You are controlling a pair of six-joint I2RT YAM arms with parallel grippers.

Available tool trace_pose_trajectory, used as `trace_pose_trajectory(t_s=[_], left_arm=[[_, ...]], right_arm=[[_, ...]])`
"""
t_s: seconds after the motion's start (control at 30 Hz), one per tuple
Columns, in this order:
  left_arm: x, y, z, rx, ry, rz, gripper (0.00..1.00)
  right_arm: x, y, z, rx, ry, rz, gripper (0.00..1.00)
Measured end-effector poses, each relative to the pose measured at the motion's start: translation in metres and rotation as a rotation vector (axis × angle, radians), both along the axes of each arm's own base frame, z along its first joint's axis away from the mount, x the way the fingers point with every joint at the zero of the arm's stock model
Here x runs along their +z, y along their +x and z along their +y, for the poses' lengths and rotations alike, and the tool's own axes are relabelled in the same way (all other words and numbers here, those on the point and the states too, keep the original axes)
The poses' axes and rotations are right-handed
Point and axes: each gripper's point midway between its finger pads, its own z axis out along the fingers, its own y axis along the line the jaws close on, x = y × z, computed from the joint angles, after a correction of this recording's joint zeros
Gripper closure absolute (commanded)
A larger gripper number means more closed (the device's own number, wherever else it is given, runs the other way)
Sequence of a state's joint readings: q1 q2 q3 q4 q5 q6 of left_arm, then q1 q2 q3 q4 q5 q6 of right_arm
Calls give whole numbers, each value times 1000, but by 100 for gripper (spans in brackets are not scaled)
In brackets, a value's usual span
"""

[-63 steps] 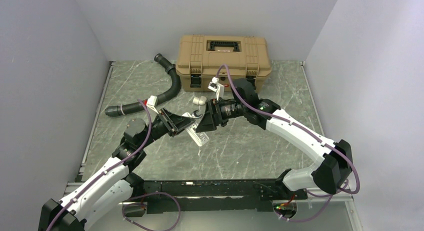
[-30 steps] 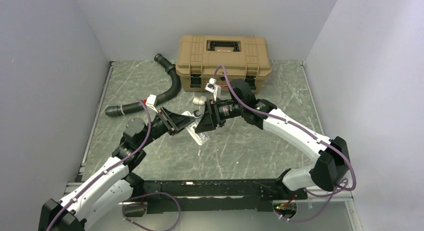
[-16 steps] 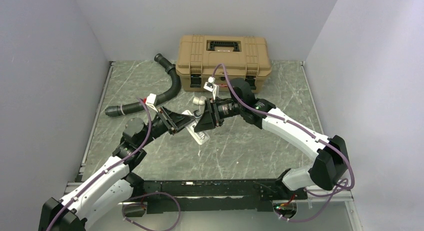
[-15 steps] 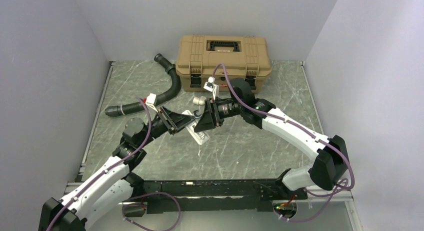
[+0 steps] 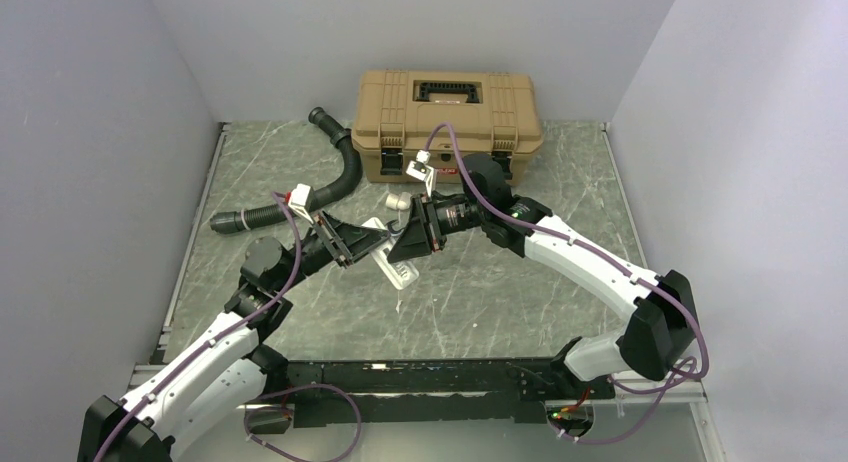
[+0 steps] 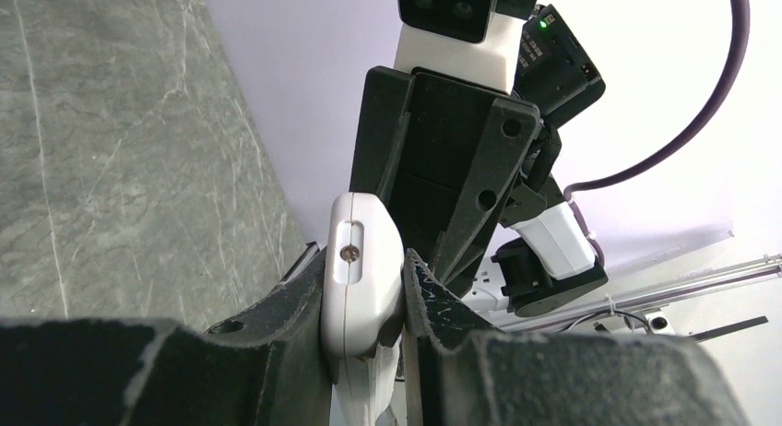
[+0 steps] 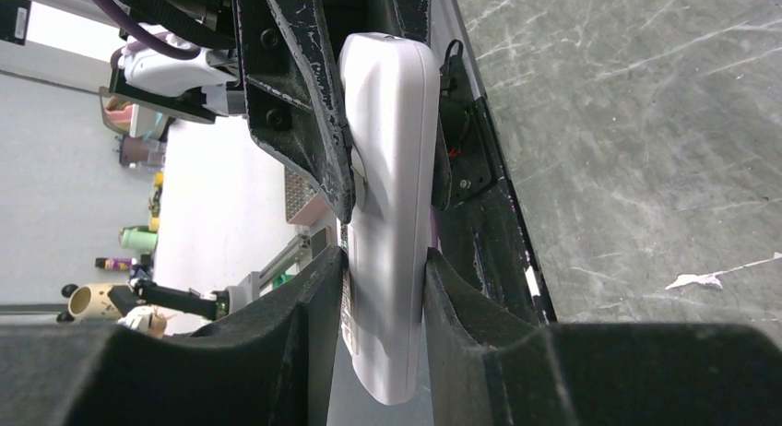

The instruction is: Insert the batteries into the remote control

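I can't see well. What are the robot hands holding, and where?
The remote control: both grippers pinch it, close together.

Tan toolbox, lid closed, far center on grey-green marble table. Black corrugated hose curves away left of the toolbox. Stubby white cylinder lies near the toolbox's left front corner.
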State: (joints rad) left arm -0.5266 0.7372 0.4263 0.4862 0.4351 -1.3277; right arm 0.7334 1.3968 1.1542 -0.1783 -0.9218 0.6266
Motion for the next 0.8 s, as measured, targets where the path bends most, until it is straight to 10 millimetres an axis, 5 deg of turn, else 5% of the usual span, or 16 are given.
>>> trace_pose_trajectory(t_s=[0.33,0.57,0.8], left_arm=[[1,-2,0,-9,1,-14,100],[0,-1,-1,-11,3,-11,100],[3,-2,-1,-13,-3,-22,100]], right_arm=[[0,-1,0,10,4,14,75],[-2,1,1,0,-5,1,40],[-8,5,1,-20,-24,-22,36]])
